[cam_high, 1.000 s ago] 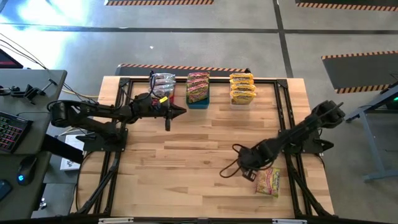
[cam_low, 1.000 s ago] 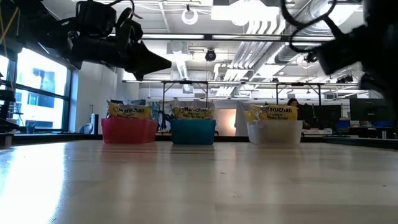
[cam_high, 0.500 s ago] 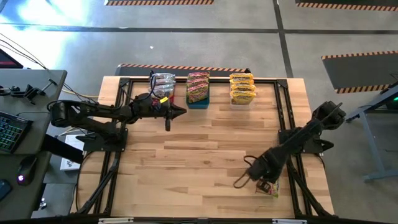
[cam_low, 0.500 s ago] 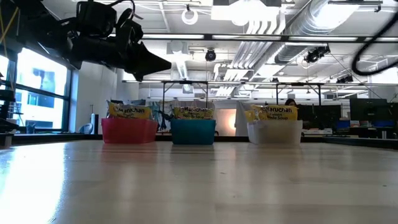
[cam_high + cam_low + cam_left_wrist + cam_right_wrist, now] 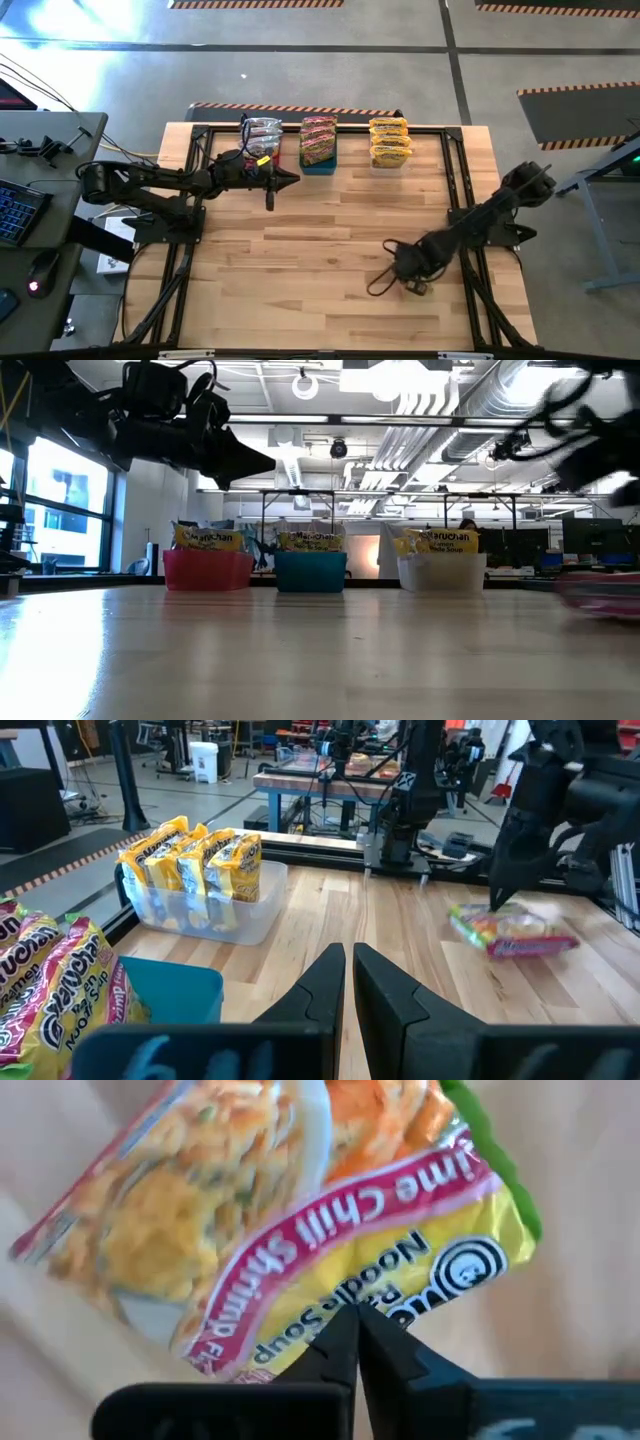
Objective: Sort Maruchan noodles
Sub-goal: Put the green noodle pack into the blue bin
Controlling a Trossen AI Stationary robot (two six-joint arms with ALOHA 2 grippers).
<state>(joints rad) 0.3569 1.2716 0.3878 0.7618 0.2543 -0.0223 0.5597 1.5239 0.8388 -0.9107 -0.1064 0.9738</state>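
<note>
The right claw point(image 5: 357, 1342) is pressed together, tips pinching the edge of the lime chili shrimp packet point(image 5: 300, 1230), which moves with it over the counter point(image 5: 300, 270) near its front right corner, long axis running slantwise across the claw's line. The right arm is obviously way nearer to it. The left claw point(image 5: 349, 982), shut too, just hangs over by the blue bin point(image 5: 318, 163) at the far edge, well apart from that packet.
</note>
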